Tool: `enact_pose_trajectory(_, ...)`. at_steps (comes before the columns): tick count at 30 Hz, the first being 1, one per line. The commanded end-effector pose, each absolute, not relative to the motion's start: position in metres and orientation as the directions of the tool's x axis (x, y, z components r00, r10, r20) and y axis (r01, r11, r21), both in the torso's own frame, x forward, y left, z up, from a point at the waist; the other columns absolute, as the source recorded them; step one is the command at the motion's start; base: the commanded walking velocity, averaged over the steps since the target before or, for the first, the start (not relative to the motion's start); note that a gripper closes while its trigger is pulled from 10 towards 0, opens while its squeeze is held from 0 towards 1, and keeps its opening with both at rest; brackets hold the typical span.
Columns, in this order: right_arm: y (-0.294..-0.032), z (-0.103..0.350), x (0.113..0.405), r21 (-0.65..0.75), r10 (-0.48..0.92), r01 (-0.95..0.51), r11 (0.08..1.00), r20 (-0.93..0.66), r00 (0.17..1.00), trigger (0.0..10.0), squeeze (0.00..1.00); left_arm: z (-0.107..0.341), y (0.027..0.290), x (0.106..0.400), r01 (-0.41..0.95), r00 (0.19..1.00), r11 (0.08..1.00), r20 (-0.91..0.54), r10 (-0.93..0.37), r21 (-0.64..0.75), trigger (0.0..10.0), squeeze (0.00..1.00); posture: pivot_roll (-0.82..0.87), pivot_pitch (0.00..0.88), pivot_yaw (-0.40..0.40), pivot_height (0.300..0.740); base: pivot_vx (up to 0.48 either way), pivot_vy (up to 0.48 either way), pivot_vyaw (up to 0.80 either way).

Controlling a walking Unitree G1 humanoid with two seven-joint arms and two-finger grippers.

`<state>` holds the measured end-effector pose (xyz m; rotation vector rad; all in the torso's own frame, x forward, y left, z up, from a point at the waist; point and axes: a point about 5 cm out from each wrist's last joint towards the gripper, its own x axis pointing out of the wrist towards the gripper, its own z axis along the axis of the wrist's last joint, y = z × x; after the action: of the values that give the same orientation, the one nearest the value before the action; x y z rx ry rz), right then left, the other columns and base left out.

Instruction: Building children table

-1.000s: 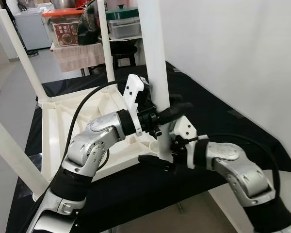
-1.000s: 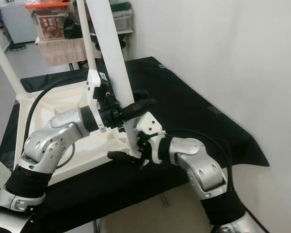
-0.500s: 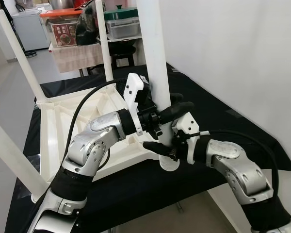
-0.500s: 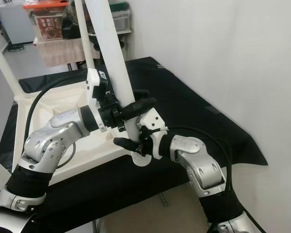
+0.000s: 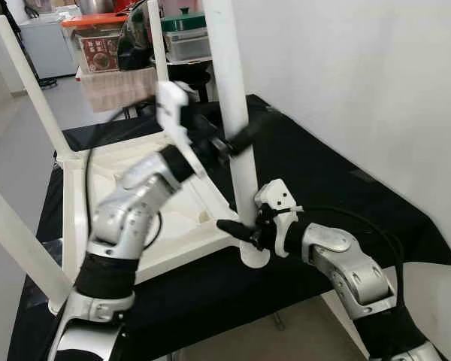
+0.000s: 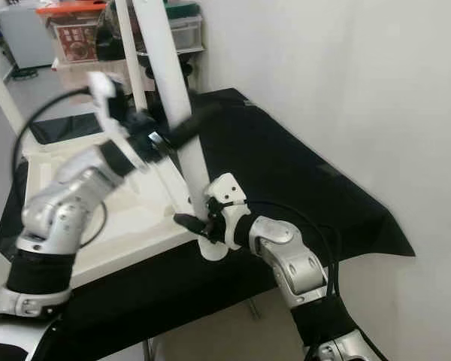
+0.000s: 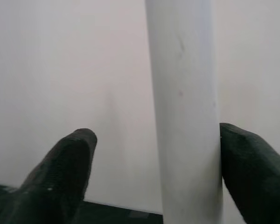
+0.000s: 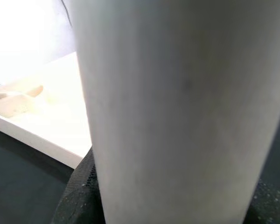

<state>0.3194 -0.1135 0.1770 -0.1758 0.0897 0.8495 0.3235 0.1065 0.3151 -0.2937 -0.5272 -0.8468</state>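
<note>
White table leg (image 5: 237, 143) stands almost upright at the near right corner of the upturned children's tabletop (image 5: 135, 218), its round joining end (image 5: 254, 257) low at that corner, just over the black cloth (image 5: 338, 188) that covers the table beneath. Your right claw (image 5: 244, 232) grips this leg close to its base, one black finger showing on the near side of the post; the right wrist view has the white post pressed between dark pads (image 8: 81, 196). Your left claw (image 5: 237, 139) reaches higher up the same leg, blurred in both eye views; the left wrist view shows its fingers (image 7: 60, 172) spread apart, one pad touching the post and the other standing clear of it, so it is open around the leg. Three other white legs (image 5: 30, 83) rise from the remaining corners of the tabletop. Beyond the table, a shelf holds storage boxes (image 5: 188, 37), one with an orange lid. A plain white wall (image 5: 361, 75) runs along your right.
</note>
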Motion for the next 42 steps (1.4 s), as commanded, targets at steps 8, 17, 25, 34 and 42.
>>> enact_pose_trajectory(8,-0.144,0.207,0.347,0.044,0.51,-0.514,0.857,0.072,0.857,0.0,0.0,0.319,0.157,0.335,0.622,0.683,0.77,0.582,-0.442,-0.144,10.0,1.0,-0.1,0.0,0.015,0.74,0.0,0.0,0.0)
enact_pose_trajectory(17,-0.143,0.216,0.346,0.095,0.399,-0.426,0.9,0.214,0.892,10.0,0.0,0.231,0.119,0.323,0.571,0.803,0.81,0.298,-0.516,-0.137,10.0,0.0,-0.1,0.0,0.015,0.74,0.0,0.0,0.0)
enact_pose_trajectory(25,-0.121,0.206,0.329,0.142,0.552,-0.59,0.795,0.237,0.8,10.0,0.14,0.178,0.114,0.301,0.588,0.808,0.793,0.146,-0.571,-0.157,10.0,0.0,-0.09,0.0,0.016,0.74,0.0,0.0,0.5)
enact_pose_trajectory(34,-0.112,0.205,0.324,0.091,0.611,-0.648,0.757,0.253,0.75,10.0,0.0,0.158,0.102,0.278,0.61,0.79,0.75,0.116,-0.602,-0.255,10.0,0.0,-0.08,0.0,0.011,0.74,0.0,-0.033,0.8)
enact_pose_trajectory(42,-0.112,0.199,0.322,0.071,0.627,-0.654,0.753,0.224,0.746,10.0,0.0,0.152,0.101,0.271,0.604,0.792,0.756,0.081,-0.605,-0.25,10.0,0.0,-0.08,0.0,0.011,0.74,0.0,-0.291,0.8)
